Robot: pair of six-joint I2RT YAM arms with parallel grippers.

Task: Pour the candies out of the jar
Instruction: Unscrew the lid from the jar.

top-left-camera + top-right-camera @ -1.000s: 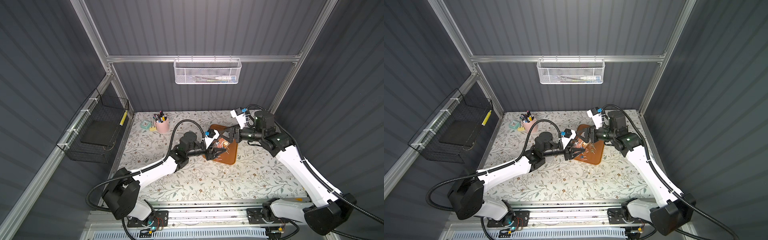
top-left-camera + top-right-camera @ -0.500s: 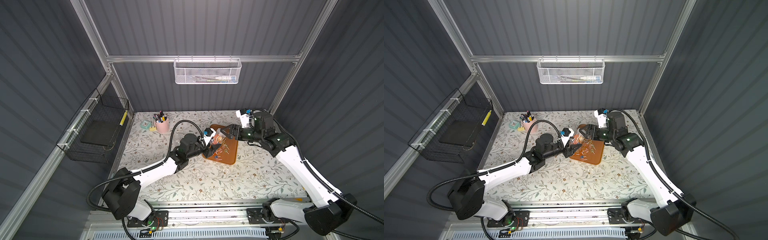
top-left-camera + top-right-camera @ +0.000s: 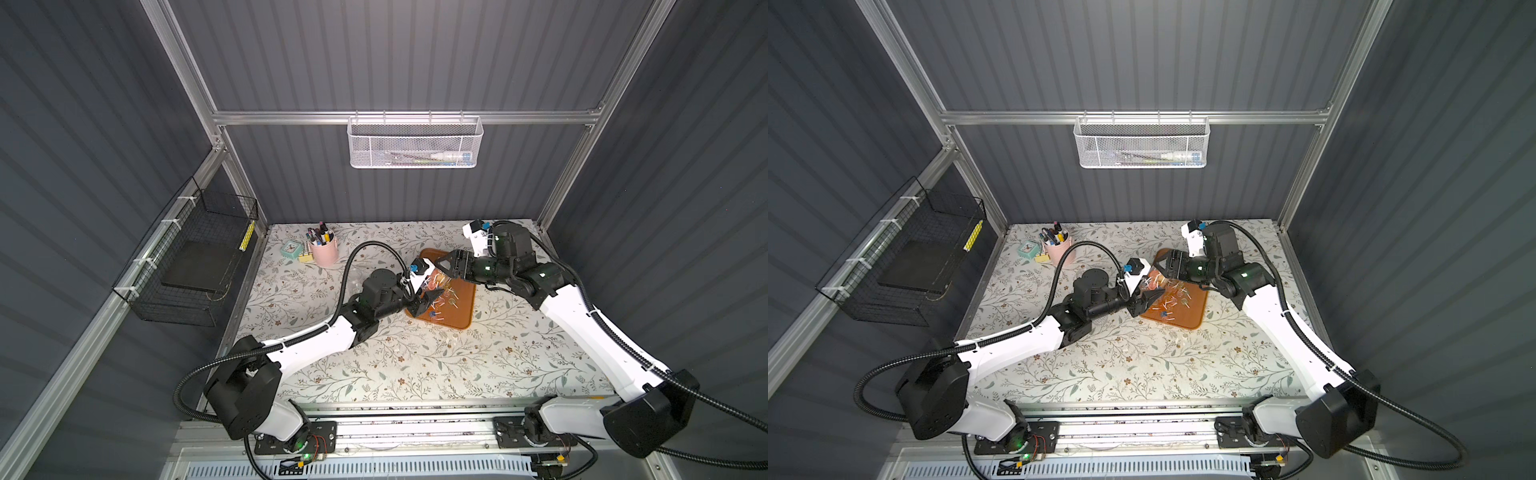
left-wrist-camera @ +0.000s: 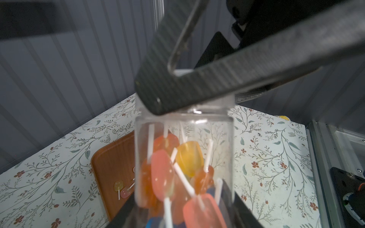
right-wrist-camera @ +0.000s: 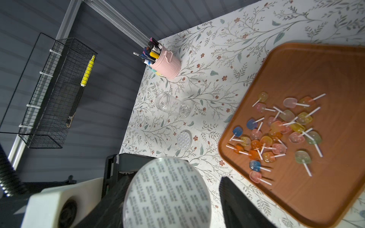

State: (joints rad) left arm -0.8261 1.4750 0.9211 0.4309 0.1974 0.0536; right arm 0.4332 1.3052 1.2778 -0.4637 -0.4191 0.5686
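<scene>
Left end effector (image 3: 427,301) around clear jar (image 4: 183,136) of orange, pink candies (image 4: 162,173).

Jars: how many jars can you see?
2. The candy jar, candies showing inside, is held in the jaws of the left gripper. The empty jar lies on its side on the table near the pink pen cup. No others show.

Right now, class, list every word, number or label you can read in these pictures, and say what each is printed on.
Nothing can be read outright.
Large round disc: rows of small print, blurred.
Small round disc on the table: print too small.
Tube in the white basket: label too small.
Clock: dial too small.
</scene>
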